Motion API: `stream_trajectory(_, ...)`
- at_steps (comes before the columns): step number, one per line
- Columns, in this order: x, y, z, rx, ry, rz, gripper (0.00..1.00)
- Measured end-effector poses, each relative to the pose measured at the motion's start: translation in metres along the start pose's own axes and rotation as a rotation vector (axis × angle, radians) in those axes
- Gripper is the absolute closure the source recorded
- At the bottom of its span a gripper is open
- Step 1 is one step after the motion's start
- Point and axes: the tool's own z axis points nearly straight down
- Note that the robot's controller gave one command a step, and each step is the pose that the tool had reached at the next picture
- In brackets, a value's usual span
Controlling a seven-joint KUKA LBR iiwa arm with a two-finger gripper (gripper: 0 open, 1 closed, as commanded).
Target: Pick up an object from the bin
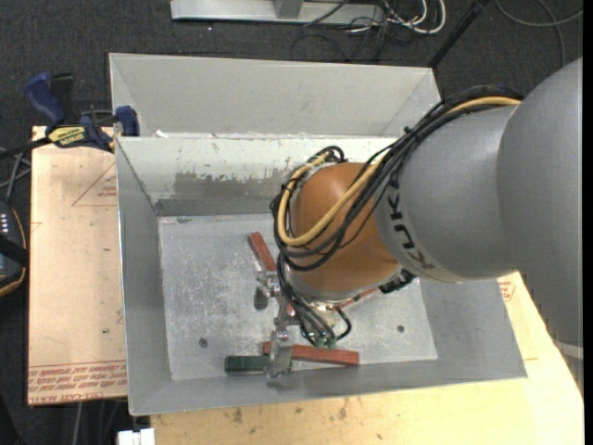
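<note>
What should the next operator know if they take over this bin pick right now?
End effector: low at the front of the bin floor, arm reaching in from the view's right. Whether it grips anything cannot be told.
Things: a dark green piece lies just to its left in the view and a red bar just to its right, both on the floor. A reddish-brown stick lies further back, near the middle.
Done: the arm is down at the front pieces.
Left: confirm a grasp on one piece, then lift it out; nothing is raised yet.
</note>
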Motion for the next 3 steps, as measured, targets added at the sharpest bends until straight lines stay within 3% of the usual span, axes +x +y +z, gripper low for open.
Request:
stream_trajectory(1, -0.001, 0.0, -0.003, -0.001, -0.005, 0.002, 0.0)
stream_trajectory(2, -0.009, 0.008, 0.003, 0.0, -0.009, -0.096, 0.0)
stream_trajectory(3, -0.004, 0.02, 0.065, -0.001, -0.017, -0.35, 1.0)
